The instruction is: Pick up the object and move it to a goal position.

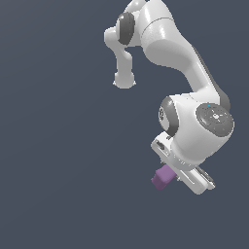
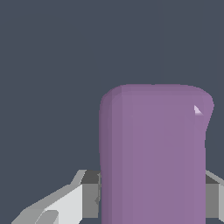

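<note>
The purple blocky object [image 1: 163,177] sticks out from under the white hand of the arm, low on the exterior view's right. In the wrist view the object [image 2: 153,153] fills much of the picture, standing between my two grey fingers [image 2: 89,197], which press on its two sides. My gripper [image 1: 171,176] is shut on the object; its fingers are mostly hidden by the hand and the object in the exterior view. Whether it is lifted off the ground cannot be told.
The white arm [image 1: 160,34] bends down from the top of the exterior view to the wrist [image 1: 204,129]. All around is a plain dark blue-grey ground [image 1: 58,170] with no other objects or edges in view.
</note>
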Motion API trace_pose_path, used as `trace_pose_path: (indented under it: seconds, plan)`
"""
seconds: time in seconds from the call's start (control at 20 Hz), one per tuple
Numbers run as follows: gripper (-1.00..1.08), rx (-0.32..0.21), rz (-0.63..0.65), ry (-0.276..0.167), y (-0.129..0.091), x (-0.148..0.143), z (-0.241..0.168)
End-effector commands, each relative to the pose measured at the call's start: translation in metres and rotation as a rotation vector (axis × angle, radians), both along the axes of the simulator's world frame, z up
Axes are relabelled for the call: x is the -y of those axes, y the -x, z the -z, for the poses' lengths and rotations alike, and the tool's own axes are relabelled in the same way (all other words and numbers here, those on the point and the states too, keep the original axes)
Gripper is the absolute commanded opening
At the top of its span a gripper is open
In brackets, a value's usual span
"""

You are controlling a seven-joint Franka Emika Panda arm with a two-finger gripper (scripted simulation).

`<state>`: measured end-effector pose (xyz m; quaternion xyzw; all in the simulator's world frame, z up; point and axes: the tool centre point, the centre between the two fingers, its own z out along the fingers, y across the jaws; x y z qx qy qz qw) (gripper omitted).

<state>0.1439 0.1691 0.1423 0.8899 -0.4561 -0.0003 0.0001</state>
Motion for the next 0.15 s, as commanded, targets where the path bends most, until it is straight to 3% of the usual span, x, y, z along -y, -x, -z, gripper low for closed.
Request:
trace_pose_path:
  seconds: [0.0,0.1]
  plan:
    - [-1.00,0.001,0.000,0.000,-0.0015,-0.0011,-0.0009]
    - [-1.00,0.001,0.000,0.000,-0.0017,-0.0013,-0.0010]
